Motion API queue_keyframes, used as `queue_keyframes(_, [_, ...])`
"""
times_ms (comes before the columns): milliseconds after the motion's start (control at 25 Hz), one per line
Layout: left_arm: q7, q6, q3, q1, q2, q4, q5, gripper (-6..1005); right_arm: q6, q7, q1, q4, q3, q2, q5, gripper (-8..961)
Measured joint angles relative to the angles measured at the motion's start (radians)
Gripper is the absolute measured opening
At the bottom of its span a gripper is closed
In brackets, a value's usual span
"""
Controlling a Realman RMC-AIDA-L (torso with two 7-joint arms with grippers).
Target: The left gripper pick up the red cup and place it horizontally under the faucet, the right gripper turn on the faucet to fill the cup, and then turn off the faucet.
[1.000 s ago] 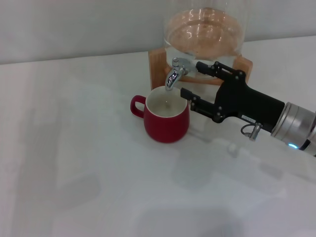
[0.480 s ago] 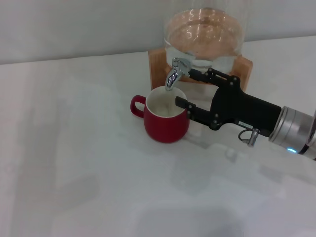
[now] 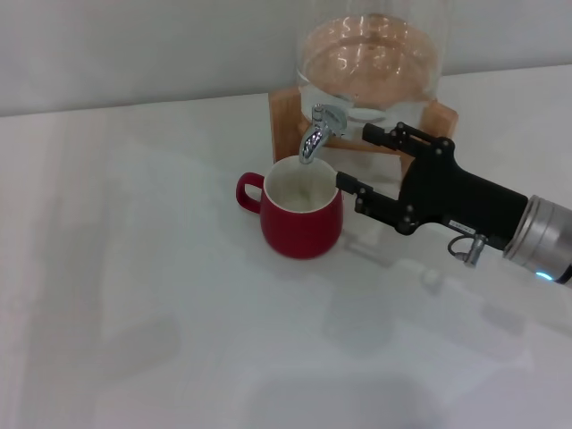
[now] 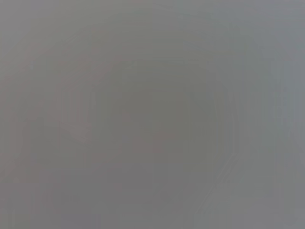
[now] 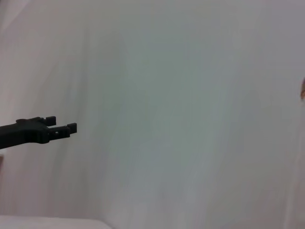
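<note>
The red cup [image 3: 302, 222] stands upright on the white table, its handle pointing left and its mouth right below the faucet [image 3: 315, 132]. That chrome spout sticks out of the glass jar [image 3: 368, 58] on its wooden stand [image 3: 284, 121]. My right gripper [image 3: 355, 159] is open just right of the faucet and the cup's rim, one finger level with the tap and the other beside the cup, touching neither. My black left gripper shows in the right wrist view against the white surface. The left gripper is out of the head view, and the left wrist view shows only plain grey.
The white table [image 3: 161, 295] stretches wide to the left and front of the cup. The jar and stand sit at the back edge against a pale wall. My right arm's silver cuff [image 3: 543, 234] reaches in from the right side.
My right gripper first moved a little left toward the faucet, then pulled back a little to the right. It stayed open, and the cup has not moved.
</note>
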Motion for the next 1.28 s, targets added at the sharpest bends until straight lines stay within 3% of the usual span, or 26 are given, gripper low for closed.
queue_keyframes(760, [0.003, 0.010, -0.007, -0.025, 0.000, -0.041, -0.009, 884, 0.041, 0.000, -0.071, -0.041, -0.006, -0.002, -0.005, 663])
queue_keyframes(1280, [0.002, 0.012, -0.007, -0.033, 0.000, -0.053, -0.011, 884, 0.061, 0.015, -0.056, -0.053, -0.074, 0.007, -0.007, 662])
